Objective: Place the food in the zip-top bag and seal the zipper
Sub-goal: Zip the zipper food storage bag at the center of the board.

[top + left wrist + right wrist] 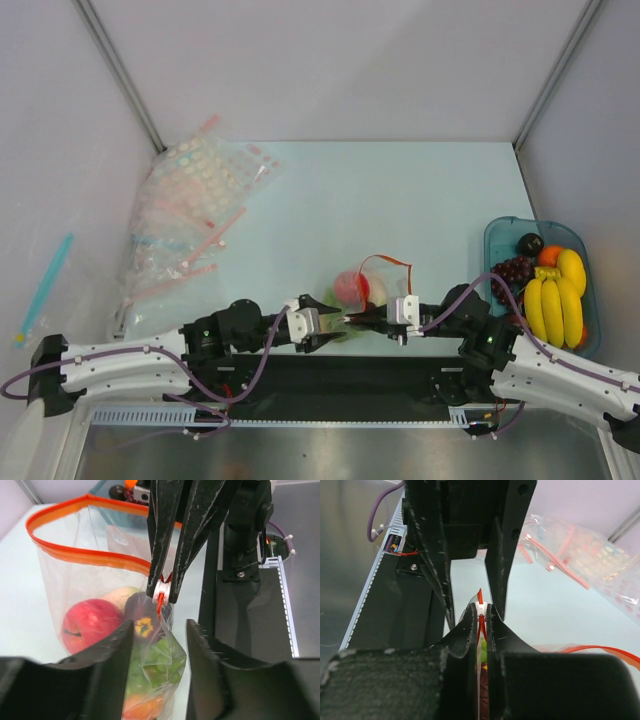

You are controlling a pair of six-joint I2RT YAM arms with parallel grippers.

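Observation:
The zip-top bag (70,582) stands on the table with its mouth open. Its red-orange zipper (75,555) forms a wide loop, also seen in the top view (390,260). Inside lie food pieces: a red round one (90,622), a dark one with a yellow flower (142,622), green pieces (160,660) and an orange one (142,710). My right gripper (481,611) is shut on the white slider (161,589) at the zipper's near end. My left gripper (160,630) is open, with the bag's near corner between its fingers.
A heap of dotted clear bags with pink strips (195,215) lies at the back left. A blue tray (497,232) at the right holds yellow bananas (555,300) and purple grapes (512,272). A black mat (340,375) runs along the near edge.

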